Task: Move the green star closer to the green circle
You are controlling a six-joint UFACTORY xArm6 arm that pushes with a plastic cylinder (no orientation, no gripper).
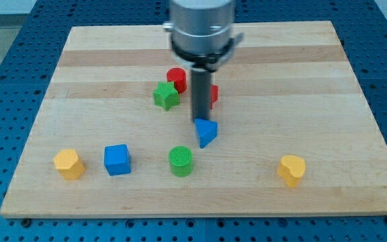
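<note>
The green star lies near the board's middle, just below and left of a red round block. The green circle stands lower down, toward the view's bottom. My tip is to the right of the green star and sits at the top edge of a blue triangular block. The rod rises from there and hides most of a red block behind it. The tip is apart from the green star, roughly one block width away.
A blue cube and a yellow block stand at the lower left. A yellow heart-like block stands at the lower right. The wooden board ends in a blue perforated table.
</note>
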